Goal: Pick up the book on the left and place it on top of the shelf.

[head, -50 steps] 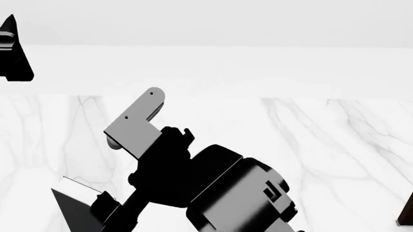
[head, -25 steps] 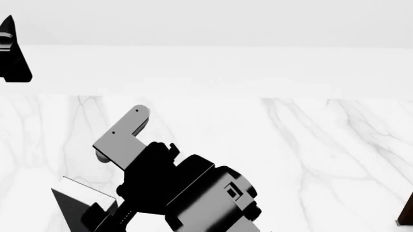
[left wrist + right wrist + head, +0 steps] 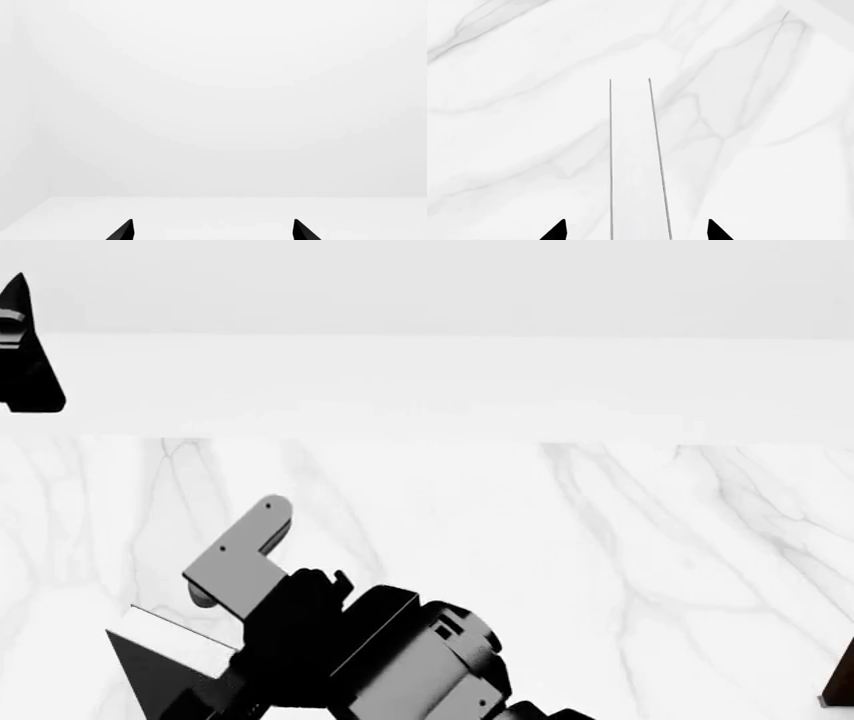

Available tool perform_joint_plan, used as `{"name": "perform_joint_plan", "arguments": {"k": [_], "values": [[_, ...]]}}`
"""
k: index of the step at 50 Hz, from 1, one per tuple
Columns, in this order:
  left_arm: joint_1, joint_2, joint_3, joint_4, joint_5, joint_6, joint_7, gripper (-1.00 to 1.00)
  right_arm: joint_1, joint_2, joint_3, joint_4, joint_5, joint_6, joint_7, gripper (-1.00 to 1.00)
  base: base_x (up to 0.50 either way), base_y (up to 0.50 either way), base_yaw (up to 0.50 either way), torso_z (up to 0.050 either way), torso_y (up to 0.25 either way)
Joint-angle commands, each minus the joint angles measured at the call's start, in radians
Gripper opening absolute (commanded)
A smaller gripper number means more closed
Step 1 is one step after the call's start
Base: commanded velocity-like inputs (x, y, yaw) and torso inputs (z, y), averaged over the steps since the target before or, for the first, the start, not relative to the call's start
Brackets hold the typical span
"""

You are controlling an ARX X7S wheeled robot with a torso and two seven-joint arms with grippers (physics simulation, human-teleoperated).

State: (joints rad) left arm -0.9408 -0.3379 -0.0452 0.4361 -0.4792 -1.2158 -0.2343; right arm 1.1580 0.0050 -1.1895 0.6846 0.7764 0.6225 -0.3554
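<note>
We see the right gripper [image 3: 635, 231] low over the marble table [image 3: 641, 540], its jaws spread with the book's [image 3: 637, 165] white page edge between the tips, not clamped. The left gripper [image 3: 212, 231] faces a blank wall, jaws apart and empty. The shelf [image 3: 841, 675] shows at the head view's right edge

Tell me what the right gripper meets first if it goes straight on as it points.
Probably the book: a narrow white strip, seemingly its page edge, lies between the tips of the open right gripper. Behind it is the marble table; depth is unclear.
</note>
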Motion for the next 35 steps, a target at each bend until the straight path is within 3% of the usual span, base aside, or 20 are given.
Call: {"name": "perform_joint_plan", "arguments": {"k": [1, 7, 8, 30, 35], "values": [[0.005, -0.006, -0.004, 0.003, -0.005, 0.001, -0.002, 1.00, 0.052, -0.005, -0.204, 0.096, 0.207, -0.121, 0.041, 1.00, 0.00, 0.00, 0.00, 0.000, 0.000], [0.008, -0.009, -0.006, 0.002, -0.007, 0.002, -0.004, 1.00, 0.076, -0.005, -0.303, 0.127, 0.307, -0.171, 0.054, 1.00, 0.00, 0.00, 0.00, 0.000, 0.000], [0.008, -0.009, -0.005, 0.002, -0.007, 0.003, -0.004, 1.00, 0.079, -0.005, -0.311, 0.130, 0.319, -0.173, 0.056, -1.00, 0.00, 0.00, 0.00, 0.000, 0.000], [0.016, -0.015, -0.008, 0.003, -0.016, 0.009, -0.008, 1.00, 0.090, -0.005, -0.354, 0.122, 0.361, -0.188, 0.064, -1.00, 0.00, 0.00, 0.00, 0.000, 0.000], [0.018, -0.015, -0.008, 0.001, -0.017, 0.011, -0.009, 1.00, 0.139, 0.038, -0.331, 0.014, 0.382, -0.171, 0.116, -1.00, 0.00, 0.00, 0.00, 0.000, 0.000]]}}
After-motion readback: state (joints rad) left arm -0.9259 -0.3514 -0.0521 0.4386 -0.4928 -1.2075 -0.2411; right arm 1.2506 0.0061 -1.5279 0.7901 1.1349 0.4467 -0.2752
